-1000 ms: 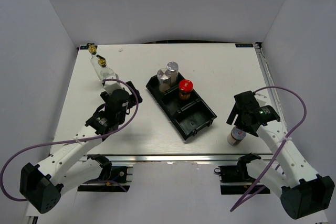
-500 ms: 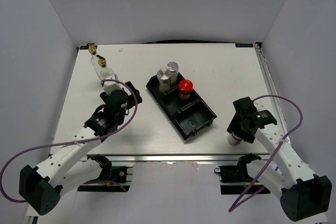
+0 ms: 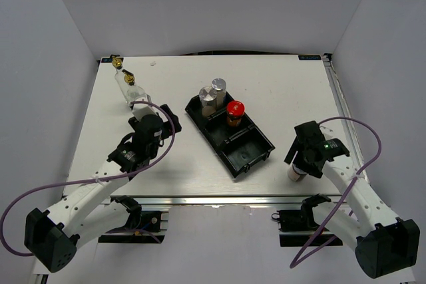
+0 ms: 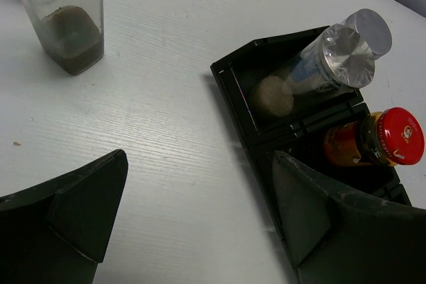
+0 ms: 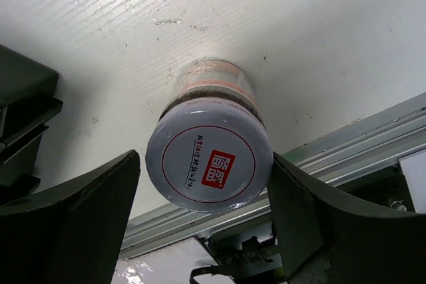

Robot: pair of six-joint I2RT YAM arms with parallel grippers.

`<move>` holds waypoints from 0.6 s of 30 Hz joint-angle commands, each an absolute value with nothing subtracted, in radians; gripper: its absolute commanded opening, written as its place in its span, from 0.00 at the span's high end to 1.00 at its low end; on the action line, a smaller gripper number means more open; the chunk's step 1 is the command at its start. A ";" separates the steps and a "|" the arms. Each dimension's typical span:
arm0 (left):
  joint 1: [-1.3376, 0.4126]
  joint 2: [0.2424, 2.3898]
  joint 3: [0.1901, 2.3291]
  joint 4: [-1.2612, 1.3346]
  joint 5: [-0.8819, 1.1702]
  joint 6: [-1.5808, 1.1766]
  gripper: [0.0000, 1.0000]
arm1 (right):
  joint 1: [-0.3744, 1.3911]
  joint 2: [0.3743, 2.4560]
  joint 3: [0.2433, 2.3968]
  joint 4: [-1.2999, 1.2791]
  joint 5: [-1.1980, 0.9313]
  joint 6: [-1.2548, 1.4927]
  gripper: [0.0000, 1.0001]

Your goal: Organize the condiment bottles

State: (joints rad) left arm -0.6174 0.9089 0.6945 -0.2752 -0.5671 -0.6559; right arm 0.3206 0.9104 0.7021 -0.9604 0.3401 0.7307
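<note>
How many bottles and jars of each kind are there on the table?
glass bottles with gold spouts: 2
silver-capped shakers: 2
red-capped jar: 1
white-lidded jar: 1
Total: 6

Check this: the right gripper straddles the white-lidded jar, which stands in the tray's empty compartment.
Wrong place: the jar stands on the table by its near edge, outside the tray, as the right wrist view shows. The right gripper does straddle it.
</note>
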 commanded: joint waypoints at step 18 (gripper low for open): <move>-0.620 0.905 0.683 -0.239 -0.541 -0.661 0.02 | 0.318 0.853 0.764 -0.888 0.417 0.638 0.84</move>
